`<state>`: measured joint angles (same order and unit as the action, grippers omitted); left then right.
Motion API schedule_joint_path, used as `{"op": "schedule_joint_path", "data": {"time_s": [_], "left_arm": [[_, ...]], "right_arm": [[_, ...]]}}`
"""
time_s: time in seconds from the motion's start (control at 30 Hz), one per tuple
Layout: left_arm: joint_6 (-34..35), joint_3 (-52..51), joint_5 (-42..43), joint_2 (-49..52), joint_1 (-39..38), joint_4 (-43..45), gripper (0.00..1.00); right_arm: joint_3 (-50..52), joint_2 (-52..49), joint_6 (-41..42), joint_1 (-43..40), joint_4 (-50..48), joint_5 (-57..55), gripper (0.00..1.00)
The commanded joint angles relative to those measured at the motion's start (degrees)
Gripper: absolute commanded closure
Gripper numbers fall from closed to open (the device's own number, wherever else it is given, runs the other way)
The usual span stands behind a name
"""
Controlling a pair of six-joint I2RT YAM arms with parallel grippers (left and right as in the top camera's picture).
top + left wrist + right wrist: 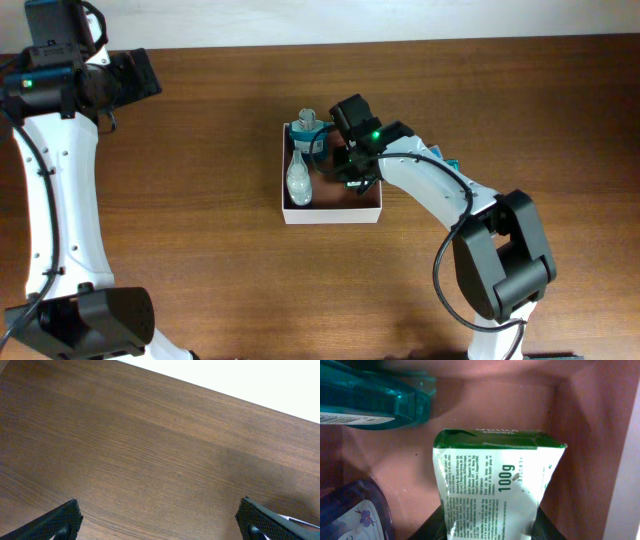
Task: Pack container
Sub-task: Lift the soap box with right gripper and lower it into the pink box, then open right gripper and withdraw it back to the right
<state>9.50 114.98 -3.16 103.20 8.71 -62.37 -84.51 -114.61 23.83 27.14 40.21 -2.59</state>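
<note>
**Soap packet held low inside the box, release pending**

The square, shallow container [330,215] with thin white walls and a brownish-pink inside is seen at the middle of the brown wooden table [180,220]. Inside it, a green-and-white printed packet [490,480] is clamped between the narrowed jaws of the right gripper [351,170], close to one side wall. A translucent teal plastic bottle [370,402] and a dark blue labelled item [355,515] are already lodged nearby in the box. The placing step is judged to be in hand. Next, the packet would need to be settled flat on the floor, the jaws parted, and the arm lifted clear without the teal bottle being nudged. The left gripper [160,522] is held spread wide over bare wood, well apart from the box.
</note>
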Motion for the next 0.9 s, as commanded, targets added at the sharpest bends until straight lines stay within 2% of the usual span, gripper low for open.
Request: {"op": "schedule_joint_path", "data": {"time_s": [0.0,0.47,0.7,0.87], "left_arm": [[0.3,0.1,0.4,0.1,0.1,0.1,0.0],[0.3,0.1,0.4,0.1,0.1,0.1,0.0],[0.3,0.1,0.4,0.1,0.1,0.1,0.0],[0.3,0.1,0.4,0.1,0.1,0.1,0.0]], "right_arm": [[-0.1,-0.3,0.5,-0.2,-0.1,-1.1,0.6],[-0.9,0.2,-0.9,-0.4,-0.1,-0.9,0.6],[-15.5,5.5,-5.6,-2.0,14.1,-1.2,0.6],[-21.7,8.9,-9.4,-8.3,25.6,-1.2,0.6]]}}
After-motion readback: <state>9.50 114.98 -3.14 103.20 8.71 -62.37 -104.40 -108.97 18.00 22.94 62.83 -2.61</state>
